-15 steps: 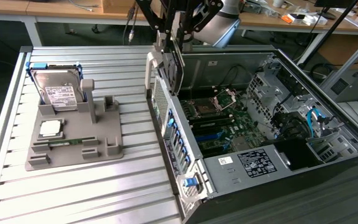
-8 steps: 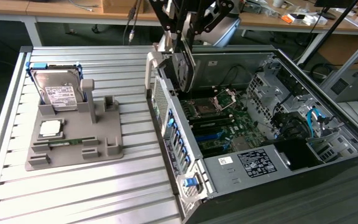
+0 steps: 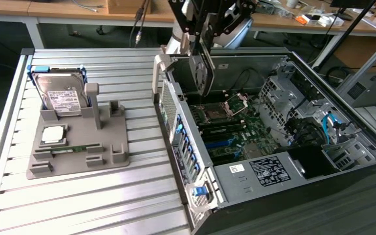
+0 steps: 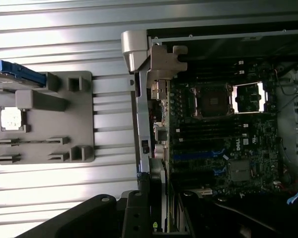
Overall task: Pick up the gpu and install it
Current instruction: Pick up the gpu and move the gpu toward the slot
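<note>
The gripper [image 3: 199, 44] has its claw pinched narrow on the top edge of the gpu [image 3: 205, 73], which hangs upright from it. The card is thin and flat, seen at a slant in the exterior view, with a dark board. In the wrist view its silver metal bracket [image 4: 161, 62] sits at the end away from the claw. The gpu hangs over the open computer case [image 3: 364, 142], just inside the case's wall on the exterior view's left, above the motherboard [image 3: 240, 132] and touching nothing else. Outside that same wall of the case, a grey holder [image 3: 109, 156] on the slatted table [image 3: 77, 205] carries a hard drive [image 3: 60, 95] and a memory stick [image 3: 77, 148].
</note>
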Controlling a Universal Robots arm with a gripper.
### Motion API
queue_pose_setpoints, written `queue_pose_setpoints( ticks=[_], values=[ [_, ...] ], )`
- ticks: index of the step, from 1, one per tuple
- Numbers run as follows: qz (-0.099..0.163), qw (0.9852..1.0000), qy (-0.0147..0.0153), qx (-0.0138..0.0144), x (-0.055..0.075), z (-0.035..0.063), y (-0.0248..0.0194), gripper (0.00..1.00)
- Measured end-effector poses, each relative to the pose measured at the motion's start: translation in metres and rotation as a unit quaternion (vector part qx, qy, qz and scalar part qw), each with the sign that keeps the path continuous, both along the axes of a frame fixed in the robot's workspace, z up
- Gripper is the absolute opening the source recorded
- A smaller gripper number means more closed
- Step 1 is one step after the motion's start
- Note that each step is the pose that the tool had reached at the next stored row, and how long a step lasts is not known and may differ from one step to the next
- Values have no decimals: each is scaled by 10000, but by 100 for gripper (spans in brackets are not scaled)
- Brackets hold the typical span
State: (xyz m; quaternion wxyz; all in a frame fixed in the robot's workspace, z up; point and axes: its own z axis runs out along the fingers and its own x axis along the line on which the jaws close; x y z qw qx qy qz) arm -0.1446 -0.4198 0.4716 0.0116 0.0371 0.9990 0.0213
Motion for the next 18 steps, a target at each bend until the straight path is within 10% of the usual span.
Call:
queue_pose_setpoints(
  ticks=[18],
  values=[
    [1, 10000, 33, 0, 390, -79, -23, 27]
  ],
)
